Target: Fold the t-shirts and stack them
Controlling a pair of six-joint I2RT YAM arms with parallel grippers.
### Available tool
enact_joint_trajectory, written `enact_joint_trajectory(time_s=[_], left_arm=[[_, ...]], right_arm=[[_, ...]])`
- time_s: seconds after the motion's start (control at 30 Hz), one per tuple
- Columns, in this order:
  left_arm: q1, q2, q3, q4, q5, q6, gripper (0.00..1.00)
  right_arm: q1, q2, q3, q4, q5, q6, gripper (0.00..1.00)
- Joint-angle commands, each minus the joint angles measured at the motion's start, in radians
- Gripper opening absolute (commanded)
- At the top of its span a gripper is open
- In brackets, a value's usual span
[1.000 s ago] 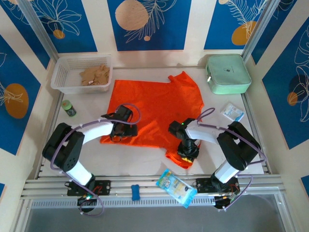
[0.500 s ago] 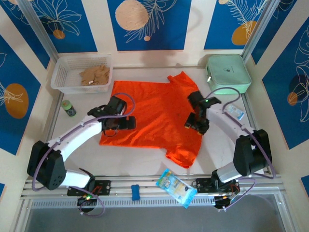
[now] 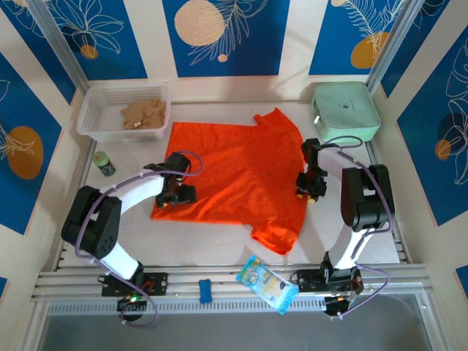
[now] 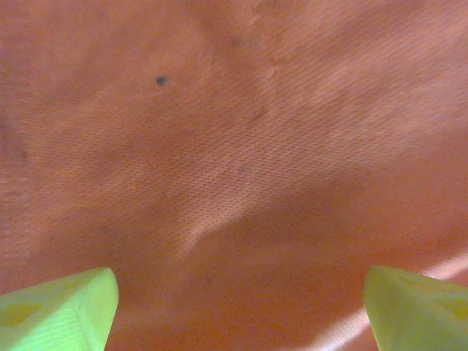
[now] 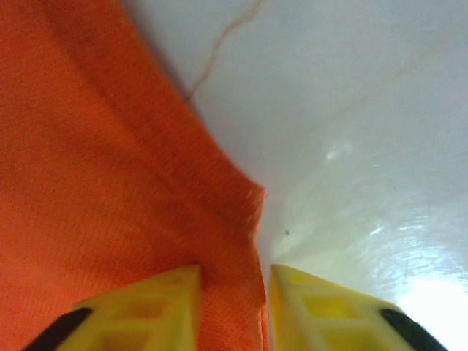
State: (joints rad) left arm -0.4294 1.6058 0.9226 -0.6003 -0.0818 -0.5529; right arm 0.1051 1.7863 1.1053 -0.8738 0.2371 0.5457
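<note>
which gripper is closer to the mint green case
Right. The right gripper is at the right edge of the t-shirt, just on the near side of the mint-green case; the left gripper is over the cloth's left side, far across from the case.

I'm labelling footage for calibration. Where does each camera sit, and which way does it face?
Top external: above, behind the bases, looking down at the table; left arm and right arm show.
Left wrist: on that arm, looking down at the t-shirt; left gripper open.
Right wrist: on that arm, facing the t-shirt's edge, pinched by the right gripper.
Shared: all three see the t-shirt.
</note>
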Motion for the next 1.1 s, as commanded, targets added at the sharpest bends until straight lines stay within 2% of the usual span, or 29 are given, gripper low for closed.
enact_joint_trajectory(time_s=[0.0, 0.13, 0.27, 0.63, 0.87, 0.93, 1.07], left_arm=[[0.006, 0.035, -0.040, 0.056, 0.035, -0.031, 0.87], [-0.002, 0.049, -0.104, 0.098, 0.083, -0.062, 0.86], [-0.047, 0.019, -0.173, 0.123, 0.113, -0.116, 0.86], [-0.252, -0.102, -0.252, 0.107, 0.145, -0.302, 0.88], [-0.290, -0.213, -0.240, 0.011, 0.115, -0.354, 0.92], [-0.288, -0.249, -0.207, -0.047, 0.069, -0.337, 0.96], [-0.247, -0.262, -0.079, -0.152, -0.012, -0.247, 1.00]], right_arm=[[-0.025, 0.039, 0.020, -0.011, 0.042, -0.007, 0.20], [-0.047, 0.080, 0.037, -0.023, 0.094, -0.016, 0.07], [-0.068, 0.102, 0.048, -0.024, 0.141, -0.035, 0.03], [-0.107, 0.154, 0.120, -0.037, 0.241, -0.094, 0.00], [-0.122, 0.158, 0.128, -0.031, 0.240, -0.104, 0.00], [-0.122, 0.159, 0.126, -0.024, 0.220, -0.107, 0.04], [-0.122, 0.143, 0.134, -0.019, 0.191, -0.113, 0.25]])
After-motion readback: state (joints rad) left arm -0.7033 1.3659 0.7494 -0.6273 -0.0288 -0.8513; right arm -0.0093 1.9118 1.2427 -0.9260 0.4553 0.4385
